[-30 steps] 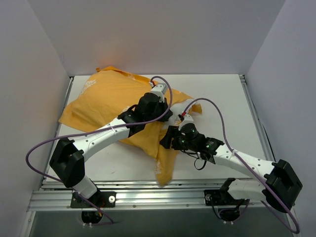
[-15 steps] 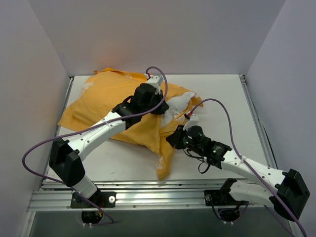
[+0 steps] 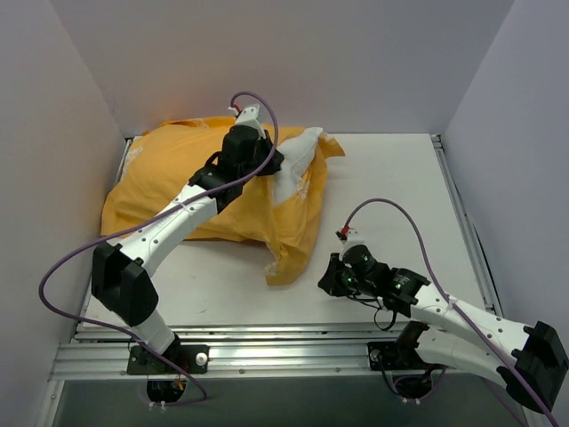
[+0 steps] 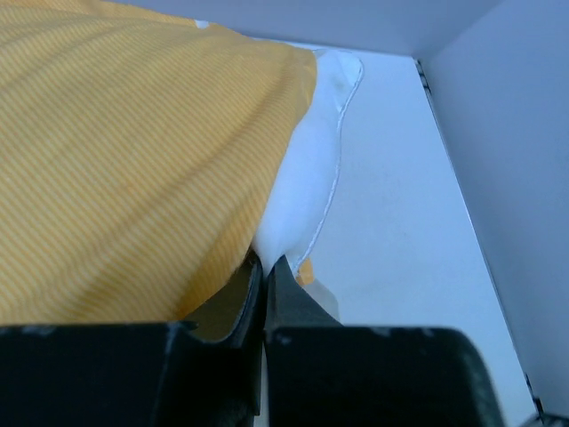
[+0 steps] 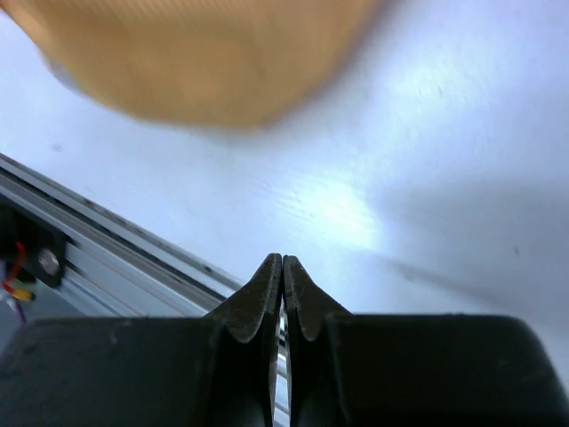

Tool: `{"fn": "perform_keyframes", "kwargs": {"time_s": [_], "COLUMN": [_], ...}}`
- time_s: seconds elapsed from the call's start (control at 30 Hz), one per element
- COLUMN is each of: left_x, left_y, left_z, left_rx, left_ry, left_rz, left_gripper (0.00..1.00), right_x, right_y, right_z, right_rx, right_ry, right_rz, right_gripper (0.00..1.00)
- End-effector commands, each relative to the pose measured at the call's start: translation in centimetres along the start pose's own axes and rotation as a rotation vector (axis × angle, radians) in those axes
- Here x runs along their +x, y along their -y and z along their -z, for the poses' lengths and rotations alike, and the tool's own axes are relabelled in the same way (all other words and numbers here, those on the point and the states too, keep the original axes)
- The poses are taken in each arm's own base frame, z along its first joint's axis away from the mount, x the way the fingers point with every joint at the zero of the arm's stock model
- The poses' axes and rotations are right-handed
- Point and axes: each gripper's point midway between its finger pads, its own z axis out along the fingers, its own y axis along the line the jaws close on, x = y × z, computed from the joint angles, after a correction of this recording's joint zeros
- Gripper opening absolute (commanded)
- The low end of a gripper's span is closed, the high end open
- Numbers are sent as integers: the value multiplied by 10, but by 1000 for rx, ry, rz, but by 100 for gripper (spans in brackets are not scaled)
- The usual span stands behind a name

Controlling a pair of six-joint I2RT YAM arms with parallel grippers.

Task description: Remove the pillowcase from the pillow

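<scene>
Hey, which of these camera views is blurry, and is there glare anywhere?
Right wrist view: the pillowcase is smeared out of focus, with a bright glare patch on the table. Left wrist view: weave sharp, pillow crisp. Top view: evenly lit, sharp.

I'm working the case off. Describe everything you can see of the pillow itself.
Only one end of the pillow shows. It is plain white soft cloth with a stitched seam along its edge, poking out of the mouth of the orange pillowcase near the back of the table. The rest is hidden inside the case. The left gripper has its fingers shut on the white corner, with orange cloth bunched beside them. No tag is visible.
</scene>
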Motion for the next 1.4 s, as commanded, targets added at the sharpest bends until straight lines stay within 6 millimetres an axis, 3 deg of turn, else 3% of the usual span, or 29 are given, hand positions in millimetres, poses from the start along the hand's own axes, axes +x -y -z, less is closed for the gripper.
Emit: {"fn": "perform_keyframes", "kwargs": {"time_s": [0.0,0.1,0.17,0.27,0.3,0.4,0.6,0.7,0.8,1.0,1.17,1.27,1.3,1.37], "left_x": [-92,-100,-102,-96,-89,-74,-69,-71,-70,-70,-70,-72,-73,-77], "left_y": [6,7,16,22,21,18,22,27,31,37,43,45,45,45], "left_z": [13,16,19,19,19,18,25,29,32,40,44,45,46,47], "left_rx": [2,15,51,84,85,92,103,111,119,127,133,131,129,123], "left_ry": [287,303,309,287,270,237,230,229,221,214,208,213,213,222], "left_rz": [70,99,105,110,116,125,129,122,113,98,88,84,81,75], "left_gripper": [2,2,2,2,2,2,2,2,2,2,2,2,2,2], "right_x": [42,55,47,15,-8,-47,-69,-86,-94,-83,-84,-80,-78,-67], "right_y": [23,33,29,4,-12,-36,-65,-81,-81,-78,-79,-81,-81,-79], "right_z": [11,11,11,19,24,27,-12,-29,-46,-74,-91,-99,-100,-102], "right_rx": [62,93,86,-2,-43,-82,-140,-190,-173,-198,-206,-231,-238,-254], "right_ry": [-157,-193,-161,-47,23,130,145,207,232,209,225,213,207,176], "right_rz": [3,-14,-18,-3,2,45,175,259,356,490,532,547,549,540], "right_gripper": [0,0,0,13,21,33,62,67,70,75,76,60,48,34]}}
